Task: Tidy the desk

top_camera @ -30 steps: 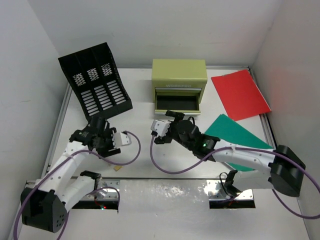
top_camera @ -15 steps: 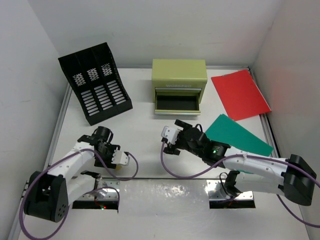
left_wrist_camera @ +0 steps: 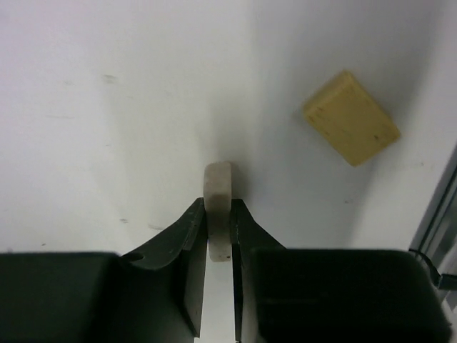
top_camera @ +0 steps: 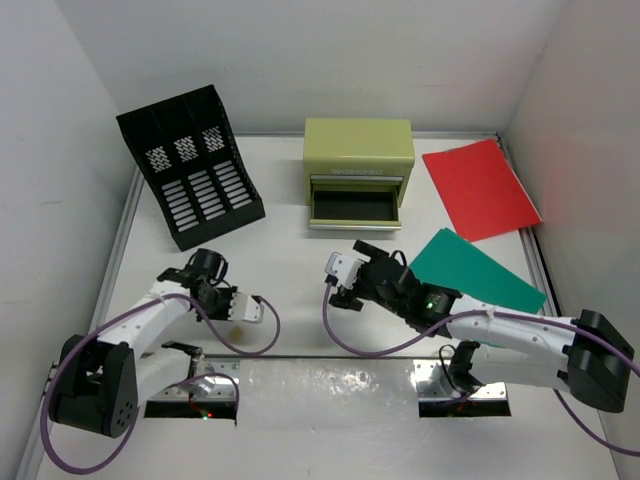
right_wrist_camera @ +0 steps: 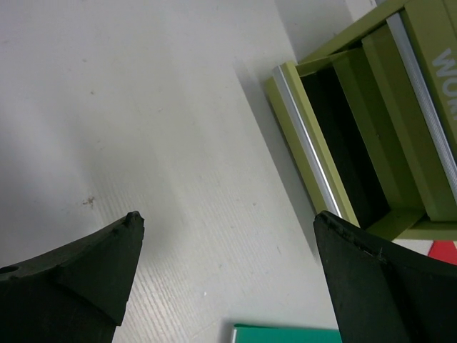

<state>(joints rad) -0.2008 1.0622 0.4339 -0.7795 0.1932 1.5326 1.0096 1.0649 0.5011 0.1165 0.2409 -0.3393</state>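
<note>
Desk (top_camera: 285, 250): white tabletop, enclosed by white walls, filling the whole work area under both arms. Left gripper (left_wrist_camera: 220, 214): low at the near left, fingers pressed together on a small off-white piece (left_wrist_camera: 218, 191), held upright against the desk. Tan block (left_wrist_camera: 350, 118): flat on the desk, near that gripper, not touching it. Right gripper (right_wrist_camera: 227, 218): at the middle, fingers spread wide, holding nothing. Green drawer chest (top_camera: 358, 150): at the back centre, with its lower drawer (top_camera: 355, 206) pulled out. Black file rack (top_camera: 190, 165): back left. Red folder (top_camera: 480, 188): back right. Green folder (top_camera: 475, 270): right, nearer.
</note>
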